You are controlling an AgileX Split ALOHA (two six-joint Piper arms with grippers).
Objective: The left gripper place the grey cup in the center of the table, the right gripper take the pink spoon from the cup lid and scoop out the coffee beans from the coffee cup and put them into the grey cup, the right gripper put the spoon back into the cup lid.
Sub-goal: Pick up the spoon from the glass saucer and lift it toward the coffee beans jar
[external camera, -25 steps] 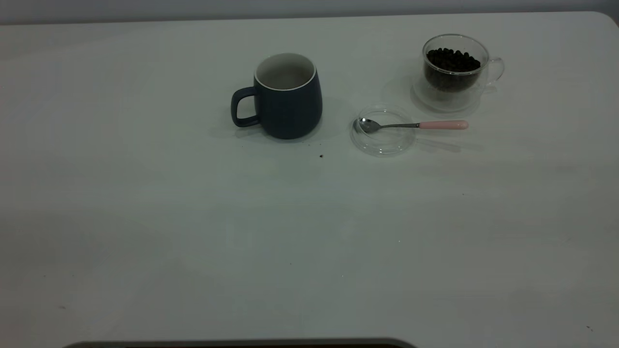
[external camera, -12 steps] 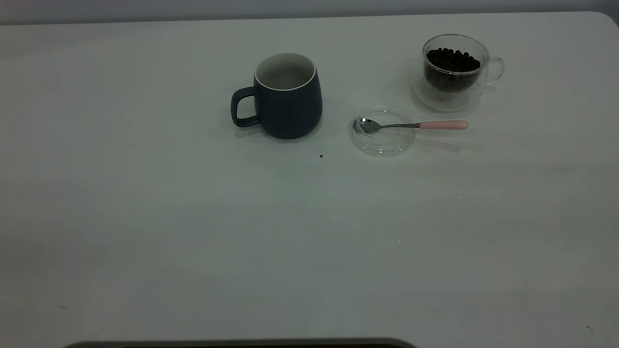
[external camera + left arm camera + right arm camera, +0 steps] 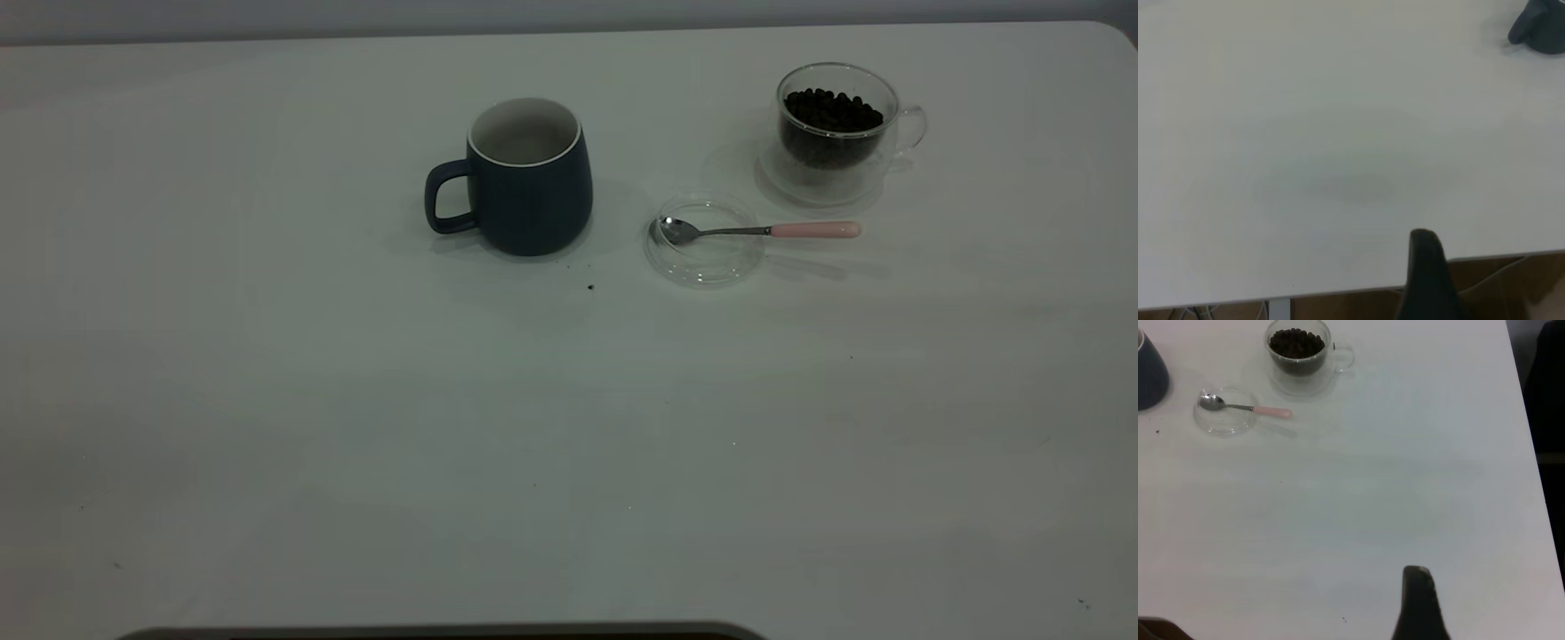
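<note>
The desk (image 3: 267, 400) is a broad white top with a rounded far corner and a few dark specks. On it, near the middle of its far half, the grey cup (image 3: 524, 178) stands upright, white inside, its loop handle turned toward the left arm's side. To the right of it and farther back stands the coffee cup (image 3: 831, 133), clear glass, upright, its handle facing the right arm's side, with the beans (image 3: 831, 111) heaped dark inside it. Between the two cups and a little nearer the camera lies the lid (image 3: 704, 240), a clear shallow disc flat on the desk, apart from both. The spoon (image 3: 756, 231) rests across it: the metal bowl sits inside the lid, and the pink handle reaches out over the rim toward the right, ending just in front of the coffee cup.

The left claw (image 3: 1426, 277) shows one dark finger at the desk's near edge, well away from the grey cup; whether it is apart or together I cannot tell. The right claw (image 3: 1419, 603) likewise shows a single finger over bare desk, well apart from the spoon; I cannot tell its state either.
</note>
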